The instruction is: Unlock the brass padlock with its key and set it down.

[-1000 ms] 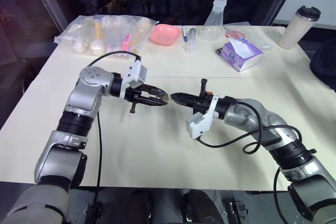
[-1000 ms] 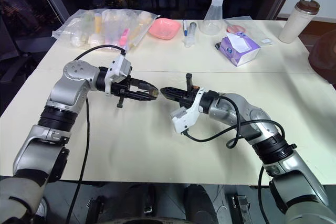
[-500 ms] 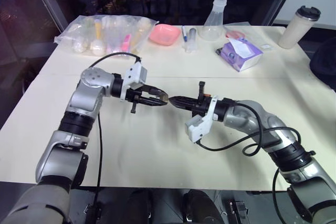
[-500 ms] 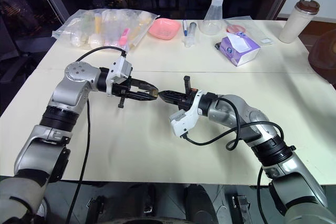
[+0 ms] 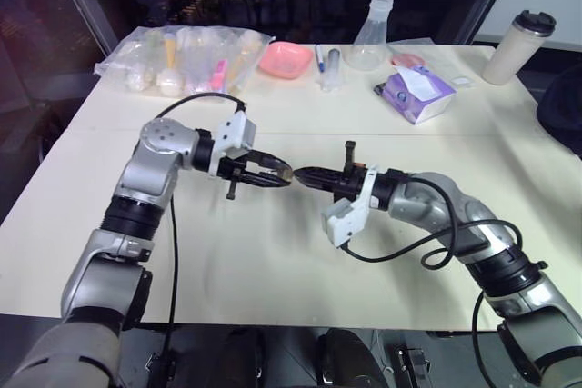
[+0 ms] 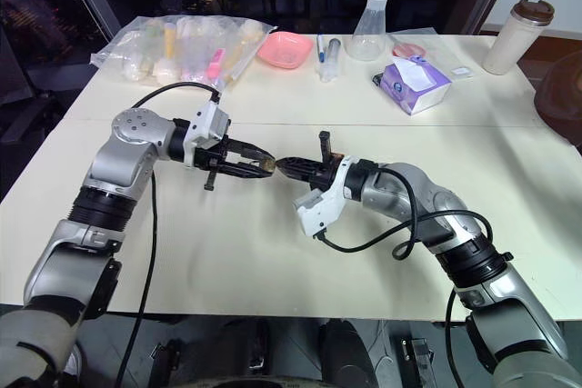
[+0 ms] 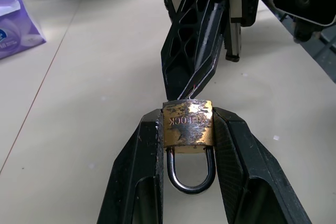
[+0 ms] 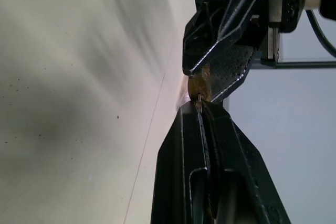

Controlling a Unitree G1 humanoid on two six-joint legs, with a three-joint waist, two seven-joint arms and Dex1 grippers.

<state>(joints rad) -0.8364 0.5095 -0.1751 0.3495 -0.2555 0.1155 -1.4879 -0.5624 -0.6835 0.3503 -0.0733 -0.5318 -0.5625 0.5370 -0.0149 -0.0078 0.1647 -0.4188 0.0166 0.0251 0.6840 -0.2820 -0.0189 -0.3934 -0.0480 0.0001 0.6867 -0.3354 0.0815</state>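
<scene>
Between the left jaws [image 7: 186,129], clamped: brass padlock [image 7: 187,128], shackle toward the wrist. Right jaws [image 8: 200,106] shut, tip at its keyway; key mostly hidden, lock barely visible from the head.

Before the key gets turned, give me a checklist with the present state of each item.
1. Padlock clamped between the left gripper fingers: ok.
2. Shackle shut and pointing back toward the left wrist, keyway end facing out: ok.
3. Right gripper shut, its tips right at the padlock: ok.
4. Key, a thin metal bit at the right tips, seated in the keyway: cannot tell.
5. Both grippers raised above the table: ok.
6. Bare table under the grippers for setting down: ok.
</scene>
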